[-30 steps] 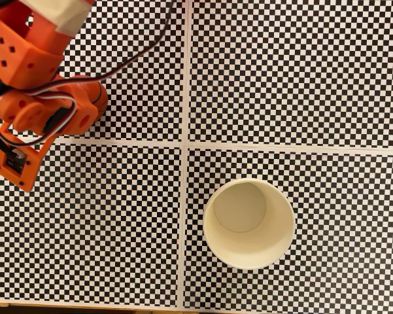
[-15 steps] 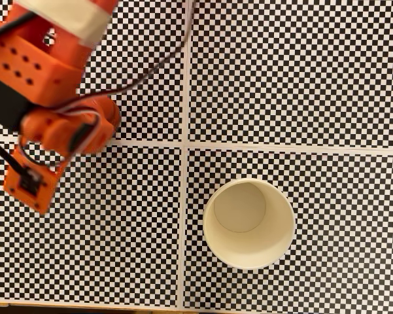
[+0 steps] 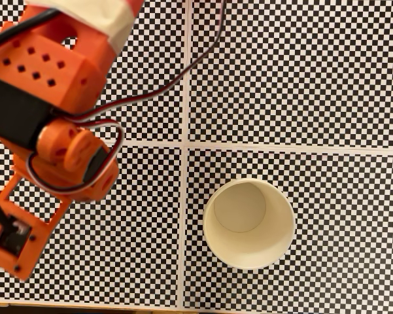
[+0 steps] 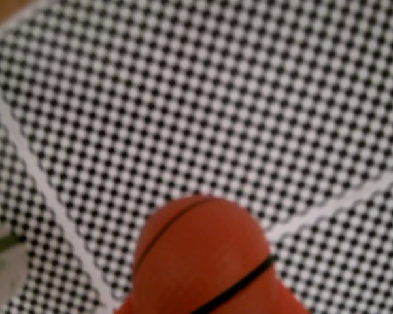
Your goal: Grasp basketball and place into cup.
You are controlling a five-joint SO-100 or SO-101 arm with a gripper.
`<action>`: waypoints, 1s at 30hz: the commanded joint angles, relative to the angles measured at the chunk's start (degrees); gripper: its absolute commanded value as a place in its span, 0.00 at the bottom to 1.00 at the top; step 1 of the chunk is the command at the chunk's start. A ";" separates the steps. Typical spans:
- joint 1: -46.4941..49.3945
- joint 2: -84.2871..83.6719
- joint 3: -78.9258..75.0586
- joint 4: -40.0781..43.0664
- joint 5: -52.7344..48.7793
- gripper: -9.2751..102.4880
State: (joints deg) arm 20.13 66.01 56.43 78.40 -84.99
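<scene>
- The arm (image 3: 52, 131) fills the left side of the fixed view, over the checkered mat (image 3: 301, 72); its orange body, black motor and looping cables cover the gripper, so I cannot tell from there how far the jaws stand apart.
- In the wrist view the ball (image 4: 206, 261) sits large and blurred at the bottom centre, orange-red with two dark seam lines; it appears raised above the mat, close under the camera; no fingers can be made out around it, so whether the gripper is closed on it cannot be told.
- The cup (image 3: 248, 224) stands upright on the lower right quadrant of the mat in the fixed view, mouth up, inside bare; it is well apart from the arm, to its right.
- White tape lines cross the mat just above and left of the cup.
</scene>
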 commanded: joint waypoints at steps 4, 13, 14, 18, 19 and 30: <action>-1.93 3.78 -2.81 -3.87 -0.97 0.08; -6.77 3.16 0.53 -10.02 -1.41 0.08; -7.21 3.60 1.14 -10.02 -0.88 0.08; -8.53 7.47 4.13 -9.67 -0.18 0.08; -8.88 8.53 5.01 -9.49 0.09 0.08; -12.04 18.28 12.48 -9.58 2.11 0.08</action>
State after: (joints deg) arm 9.23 79.98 68.55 69.08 -83.50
